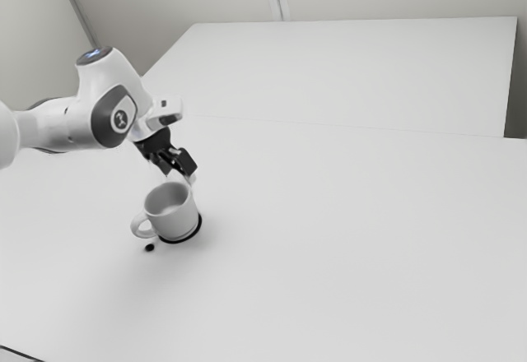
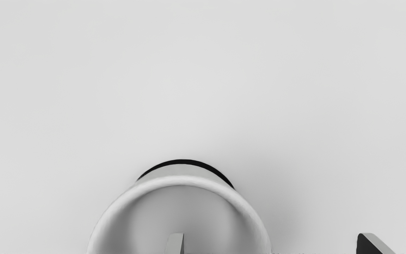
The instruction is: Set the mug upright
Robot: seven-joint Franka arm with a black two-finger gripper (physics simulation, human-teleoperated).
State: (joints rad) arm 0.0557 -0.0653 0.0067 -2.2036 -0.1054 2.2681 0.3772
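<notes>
Exterior view: small black spot (image 1: 150,248) lying near the mug (image 1: 176,220), below its handle (image 1: 141,227); mug standing upright on the table (image 1: 329,263), mouth facing up. Gripper (image 1: 181,178) hovering by its far rim, fingers spreading wide; wrist view showing one over the mouth, the other outside.

White table (image 1: 329,247) with an upright mug (image 1: 176,221), small black spot (image 1: 149,248) near it

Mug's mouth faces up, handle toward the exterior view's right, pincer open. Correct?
Wrong handle side: the exterior view shows the handle toward that view's left. Mouth of the mug faces up, pincer open: fine.
</notes>
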